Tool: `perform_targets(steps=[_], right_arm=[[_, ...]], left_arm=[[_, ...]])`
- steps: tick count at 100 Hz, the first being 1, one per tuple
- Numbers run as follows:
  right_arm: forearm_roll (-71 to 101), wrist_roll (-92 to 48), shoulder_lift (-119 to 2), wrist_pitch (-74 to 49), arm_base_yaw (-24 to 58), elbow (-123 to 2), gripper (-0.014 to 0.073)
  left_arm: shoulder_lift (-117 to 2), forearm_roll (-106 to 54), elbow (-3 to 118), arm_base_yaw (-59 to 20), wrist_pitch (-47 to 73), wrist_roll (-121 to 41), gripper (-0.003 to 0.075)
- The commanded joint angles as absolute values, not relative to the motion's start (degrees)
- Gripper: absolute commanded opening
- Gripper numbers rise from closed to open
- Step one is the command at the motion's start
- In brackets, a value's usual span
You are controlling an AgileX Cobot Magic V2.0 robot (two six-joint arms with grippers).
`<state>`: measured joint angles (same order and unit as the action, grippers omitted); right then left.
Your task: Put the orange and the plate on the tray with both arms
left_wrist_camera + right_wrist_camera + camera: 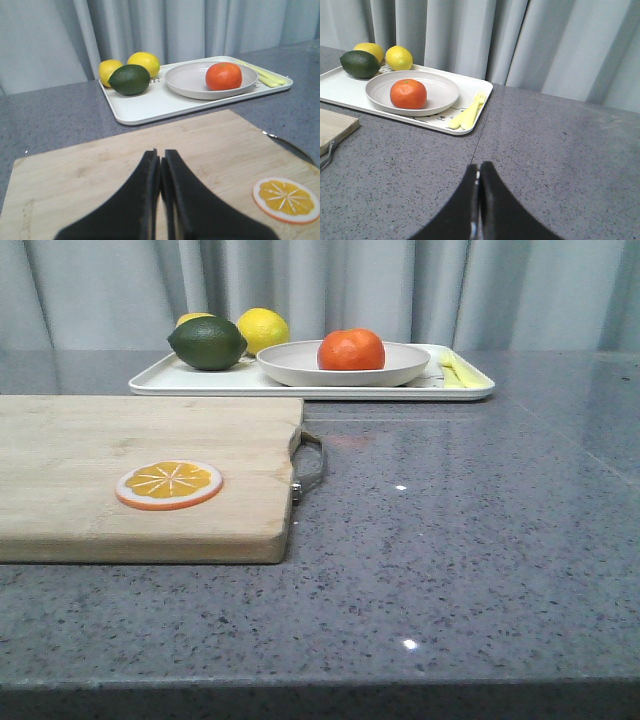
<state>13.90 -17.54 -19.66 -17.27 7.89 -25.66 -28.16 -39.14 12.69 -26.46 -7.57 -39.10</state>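
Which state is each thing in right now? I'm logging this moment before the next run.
Round bright orange fruit: whole, sitting in the plate.
Cream round shallow plate: upright, on the tray.
White rectangular tray: flat on the table, loaded.
Dark green lime: whole, on the tray.
Flat orange slice: lying on the wooden cutting board.
Left gripper: shut, empty.
Right gripper: shut, empty.

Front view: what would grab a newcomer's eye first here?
The bright orange sitting in the cream plate, which rests on the white tray at the table's far side beside a dark green lime and two lemons. Nearer, an orange slice lies on the wooden cutting board.
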Motion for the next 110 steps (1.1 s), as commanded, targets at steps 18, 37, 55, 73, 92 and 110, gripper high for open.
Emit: perform_targets(steps=[18,37,55,73,92,110], right_arm=[[13.98,-18.0,-19.88,-12.97,7.58,-26.95,-0.0067],[13.98,-18.0,-19.88,-12.97,7.58,-26.95,-0.0067],[13.98,-18.0,-19.88,-12.97,7.58,-26.95,-0.0067],[13.98,-18.0,-19.88,-12.97,7.58,-26.95,-0.0067],[13.98,-18.0,-19.88,-12.97,7.58,-26.95,-0.0067],[13.98,-18.0,-19.88,-12.97,7.58,-26.95,-0.0067]], left_arm=[[-17.73,-9.6,4.01,-18.07,-11.46,-11.02,-0.0019],[-8.78,-6.62,-0.4,-11.46,-10.11,-7.35,-0.0019],[-1.98,-4.46,-0.4,-7.27,-1.1,-7.35,-0.0019],[2.31,-4.33,-0.4,-4.18,2.69,-7.26,-0.0019],[2.21,-1.98,-0.4,-3.64,2.69,-7.26,-0.0019],[2.21,-1.98,-0.4,-3.64,2.69,-7.26,-0.0019]])
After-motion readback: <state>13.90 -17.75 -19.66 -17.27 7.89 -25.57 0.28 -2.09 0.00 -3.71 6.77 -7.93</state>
